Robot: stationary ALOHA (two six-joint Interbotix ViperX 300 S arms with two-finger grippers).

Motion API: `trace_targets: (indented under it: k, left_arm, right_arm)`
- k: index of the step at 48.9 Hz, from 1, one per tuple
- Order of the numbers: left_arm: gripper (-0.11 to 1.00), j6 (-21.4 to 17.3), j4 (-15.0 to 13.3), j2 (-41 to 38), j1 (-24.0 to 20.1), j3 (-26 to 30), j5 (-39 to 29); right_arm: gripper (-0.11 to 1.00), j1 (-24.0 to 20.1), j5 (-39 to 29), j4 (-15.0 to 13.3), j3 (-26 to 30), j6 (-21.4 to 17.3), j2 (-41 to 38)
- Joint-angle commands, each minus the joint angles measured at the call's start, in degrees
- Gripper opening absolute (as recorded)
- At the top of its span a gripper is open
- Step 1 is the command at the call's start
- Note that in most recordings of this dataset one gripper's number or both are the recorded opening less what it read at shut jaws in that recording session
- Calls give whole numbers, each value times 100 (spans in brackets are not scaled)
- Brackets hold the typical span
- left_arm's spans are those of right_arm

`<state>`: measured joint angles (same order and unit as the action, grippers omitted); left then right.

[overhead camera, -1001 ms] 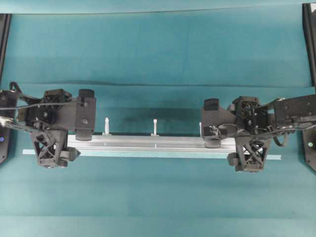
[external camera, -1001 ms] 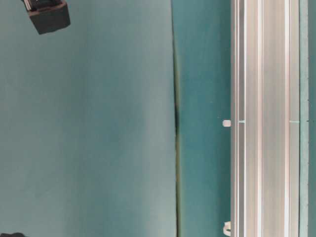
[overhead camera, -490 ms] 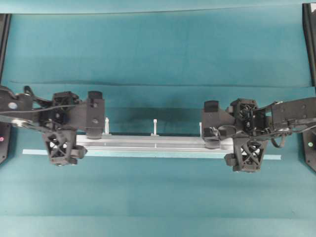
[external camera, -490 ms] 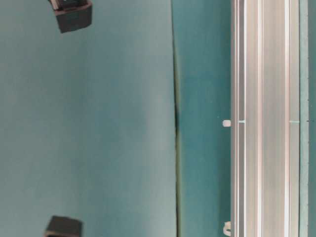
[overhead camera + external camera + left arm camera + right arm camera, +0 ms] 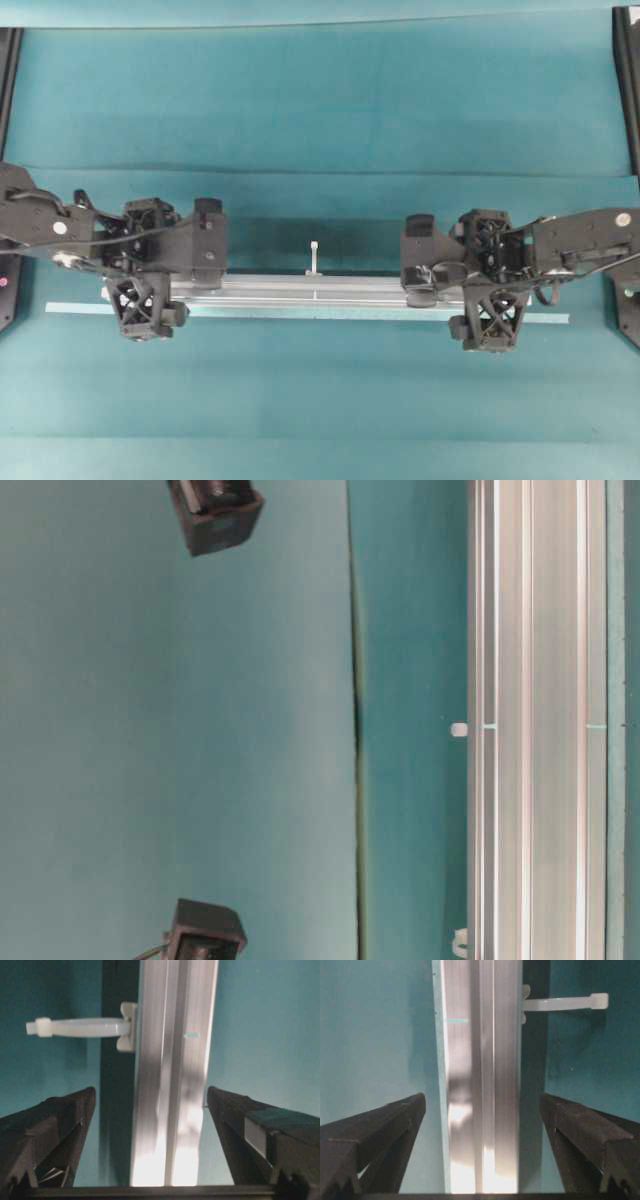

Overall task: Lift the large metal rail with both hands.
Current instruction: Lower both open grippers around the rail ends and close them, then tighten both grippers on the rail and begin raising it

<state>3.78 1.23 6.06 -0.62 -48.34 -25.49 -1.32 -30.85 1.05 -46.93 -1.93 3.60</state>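
1. I count one large metal rail (image 5: 315, 291) lying flat on the teal table (image 5: 320, 110), and three white tabs beside it.
2. My left gripper (image 5: 150, 1125) and right gripper (image 5: 482, 1130) both gape wide, straddling the rail with teal gaps either side.

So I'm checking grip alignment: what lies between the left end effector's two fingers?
The rail runs lengthwise through the gap, teal mat on either side of it, as the left wrist view shows; both fingers stand clear of it.
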Motion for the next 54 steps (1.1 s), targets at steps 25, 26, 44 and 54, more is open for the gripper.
trace_targets:
  k: [25, 26, 44, 54]
  left_arm:
    - [96, -35, 9, -158, -26, 18, 176]
    - [96, -35, 26, -158, -26, 18, 176]
    - [42, 9, 26, -149, 18, 18, 255]
    - [36, 18, 9, -141, 18, 9, 404]
  right_arm:
    - [96, 149, 264, -9, -44, 9, -272]
    - [96, 149, 272, -9, -44, 9, -264]
    - [50, 176, 264, -9, -53, 9, -290]
    - [39, 176, 246, -9, -44, 9, -299]
